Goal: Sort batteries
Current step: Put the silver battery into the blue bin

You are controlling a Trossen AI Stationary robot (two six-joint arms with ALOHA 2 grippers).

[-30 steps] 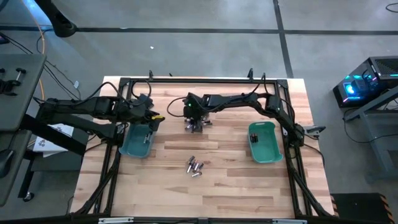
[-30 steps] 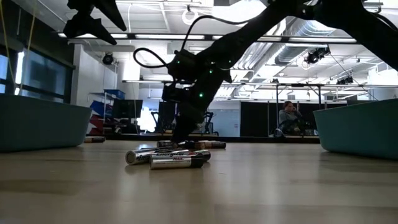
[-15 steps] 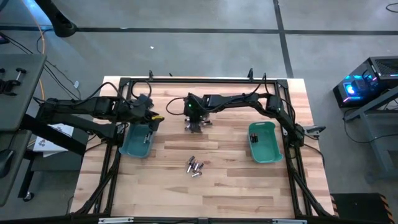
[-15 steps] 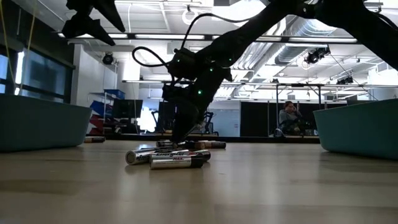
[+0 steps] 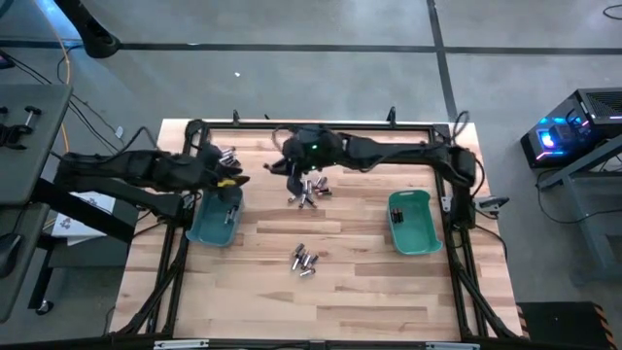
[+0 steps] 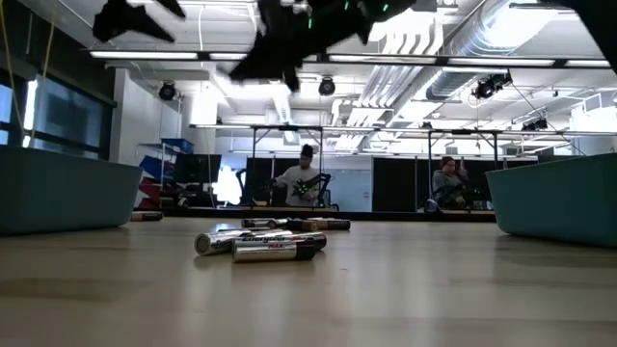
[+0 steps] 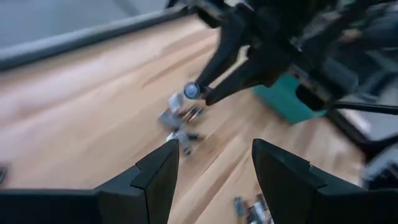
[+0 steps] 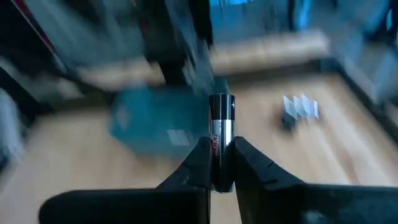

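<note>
Standing beside the desk [image 5: 389,292], I see the right end effector [image 8: 219,163] pinched tight on one silvery battery [image 8: 221,134], lifted clear of the far pile [image 5: 309,191]. Held by its lower part, the battery stands on end between the fingers, its long axis running straight out along them, with a dark cap at the free tip. From the other arm's camera it shows end-on as a small round face [image 7: 191,91] at the tip of those closed fingers.

The left end effector [image 7: 214,165] hangs with its fingers about half open and nothing in them, by the left teal bin [image 5: 198,231]. The right teal bin [image 5: 426,235] lies well apart from the held battery, back toward the right arm's base; the left bin is nearer. Which bin suits this battery I cannot tell, though either way I would guess the carry comes next.

A second small cluster of batteries [image 5: 305,260] lies nearer the desk's front, between the two bins.
</note>
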